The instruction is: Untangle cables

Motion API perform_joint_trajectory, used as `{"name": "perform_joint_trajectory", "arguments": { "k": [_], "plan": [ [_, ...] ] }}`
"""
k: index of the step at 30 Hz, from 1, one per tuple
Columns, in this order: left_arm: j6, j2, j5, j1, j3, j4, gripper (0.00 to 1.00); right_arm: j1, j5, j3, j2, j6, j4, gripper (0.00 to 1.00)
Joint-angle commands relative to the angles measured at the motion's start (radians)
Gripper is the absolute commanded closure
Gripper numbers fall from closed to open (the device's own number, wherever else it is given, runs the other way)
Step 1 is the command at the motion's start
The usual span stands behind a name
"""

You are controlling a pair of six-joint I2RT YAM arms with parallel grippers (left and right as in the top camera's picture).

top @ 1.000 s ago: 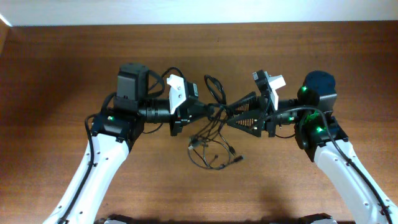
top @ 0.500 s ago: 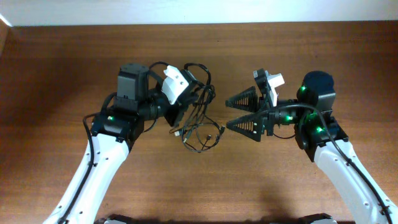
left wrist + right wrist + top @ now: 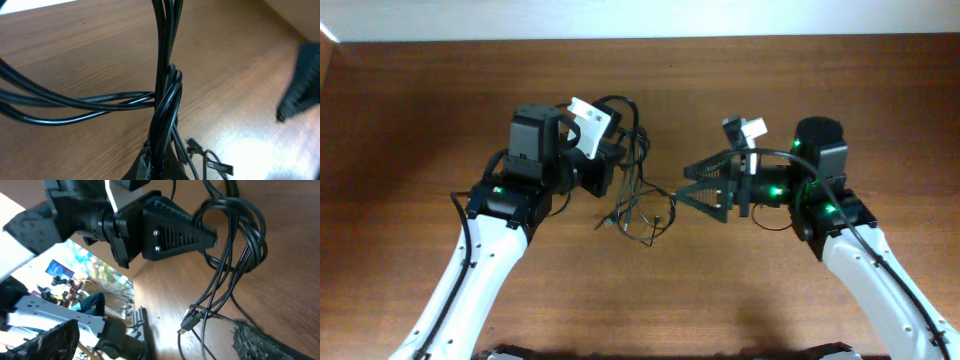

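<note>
The cables are a bundle of thin black cords hanging from my left gripper, with the lower loops and plug ends in the air above the wooden table. The left gripper is shut on the bundle. In the left wrist view the cords rise twisted together from the fingertips. My right gripper is open and empty, just right of the hanging cords. In the right wrist view the left gripper's fingers clamp the looped cords, and a USB plug dangles between my right fingers.
The wooden table extends around both arms. A light wall runs along the table's far edge. A labelled plug end hangs above the table at the bundle's lower end.
The left gripper has pulled the cable bundle down and to the left, away from the right gripper. The right gripper has parted from the cords and stays open, now wider.
</note>
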Motion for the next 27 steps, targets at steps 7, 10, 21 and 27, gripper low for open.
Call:
{"name": "perform_joint_trajectory", "arguments": {
  "k": [7, 10, 21, 27],
  "plan": [
    [-0.127, -0.012, 0.005, -0.003, 0.002, 0.004, 1.00, 0.272, 0.446, 0.009, 0.000, -0.101, 0.001, 0.01],
    [-0.145, -0.012, 0.047, -0.002, 0.002, 0.003, 1.00, 0.308, 0.548, 0.009, 0.000, -0.101, 0.000, 0.00],
    [-0.143, -0.012, 0.081, -0.002, 0.002, 0.002, 1.00, 0.315, 0.595, 0.009, 0.005, -0.101, -0.014, 0.06],
    [-0.144, -0.006, -0.095, -0.009, 0.000, -0.009, 1.00, 0.319, 0.576, 0.009, 0.005, -0.097, 0.005, 0.07]
  ]
}}
